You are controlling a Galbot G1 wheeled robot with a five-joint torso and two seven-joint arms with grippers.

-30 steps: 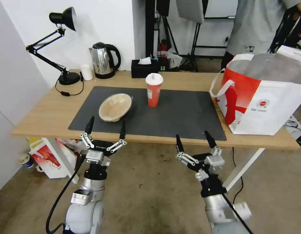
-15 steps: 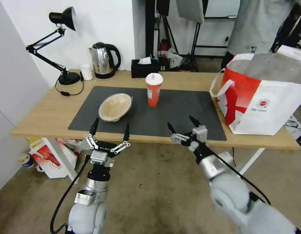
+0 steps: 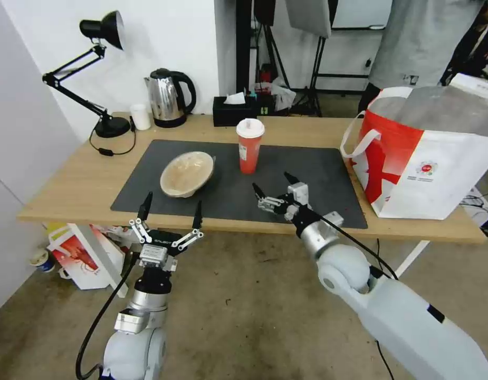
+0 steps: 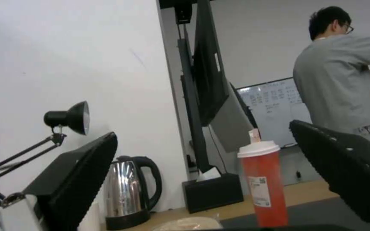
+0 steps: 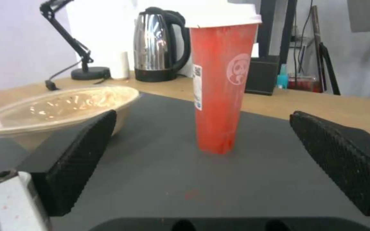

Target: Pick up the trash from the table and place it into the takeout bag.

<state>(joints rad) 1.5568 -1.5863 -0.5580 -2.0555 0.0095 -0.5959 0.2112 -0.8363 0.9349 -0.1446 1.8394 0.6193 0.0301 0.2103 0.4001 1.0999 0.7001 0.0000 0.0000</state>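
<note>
Over the near edge of the dark mat [image 3: 307, 174] on the table [image 3: 69, 184], the right gripper [image 3: 274, 191] has advanced and come down from higher above the table; its jaws are spread wide and hold nothing, aimed at the red cup [image 3: 249, 145] standing upright just beyond. This indicates the cup is the next pick. Left of the cup, the beige bowl [image 3: 187, 173] appears empty. At the table's right end stands the takeout bag [image 3: 428, 169], contents not visible. Above the near edge waits the left gripper [image 3: 170, 208], open and empty.
</note>
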